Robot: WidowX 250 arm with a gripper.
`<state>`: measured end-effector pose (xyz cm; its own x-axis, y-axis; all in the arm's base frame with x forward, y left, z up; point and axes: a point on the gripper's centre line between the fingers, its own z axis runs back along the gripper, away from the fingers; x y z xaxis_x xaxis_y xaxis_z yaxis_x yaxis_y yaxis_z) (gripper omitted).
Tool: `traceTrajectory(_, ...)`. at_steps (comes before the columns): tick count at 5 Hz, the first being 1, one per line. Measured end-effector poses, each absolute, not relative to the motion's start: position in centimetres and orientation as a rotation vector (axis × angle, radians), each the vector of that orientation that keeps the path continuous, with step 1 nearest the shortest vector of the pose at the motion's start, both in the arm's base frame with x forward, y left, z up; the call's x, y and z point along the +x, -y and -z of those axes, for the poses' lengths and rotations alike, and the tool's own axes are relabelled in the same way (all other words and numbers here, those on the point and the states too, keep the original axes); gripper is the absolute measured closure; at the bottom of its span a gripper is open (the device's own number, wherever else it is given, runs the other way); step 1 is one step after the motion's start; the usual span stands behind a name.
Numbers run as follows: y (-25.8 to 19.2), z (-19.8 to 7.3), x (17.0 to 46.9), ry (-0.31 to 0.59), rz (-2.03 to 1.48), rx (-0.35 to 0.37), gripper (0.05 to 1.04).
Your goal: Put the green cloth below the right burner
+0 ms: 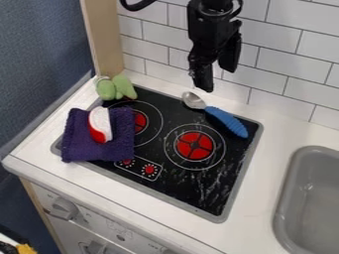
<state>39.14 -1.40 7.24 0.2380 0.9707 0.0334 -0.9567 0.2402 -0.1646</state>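
Sharing one stovetop (180, 191): one green bundle (123, 86), one purple cloth (122, 135), one spoon (218, 115)

The white counter (291, 129) holds a stove (212, 191) and sink (287, 183). Purple cloth (81, 143), soft green thing (122, 86) and spoon (226, 120) lie around the stove's edges.

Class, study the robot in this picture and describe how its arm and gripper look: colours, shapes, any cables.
The robot arm is black, with a chunky, angular lower section. The black two-finger gripper has dark, blocky fingers of elongated shape. A smooth black cable curves in a loop at the top edge, left of the arm.
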Motion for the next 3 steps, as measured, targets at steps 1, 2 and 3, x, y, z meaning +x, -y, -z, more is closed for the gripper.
traceTrajectory(1,1.4,-5.8,38.9,0.107,-1.329,-0.092,0.085)
traceTrajectory(2,0.4,-5.3,39.0,0.108,-1.366,-0.086,0.085)
traceTrajectory(3,-1.9,-4.4,38.5,0.127,-1.455,-0.068,0.085)
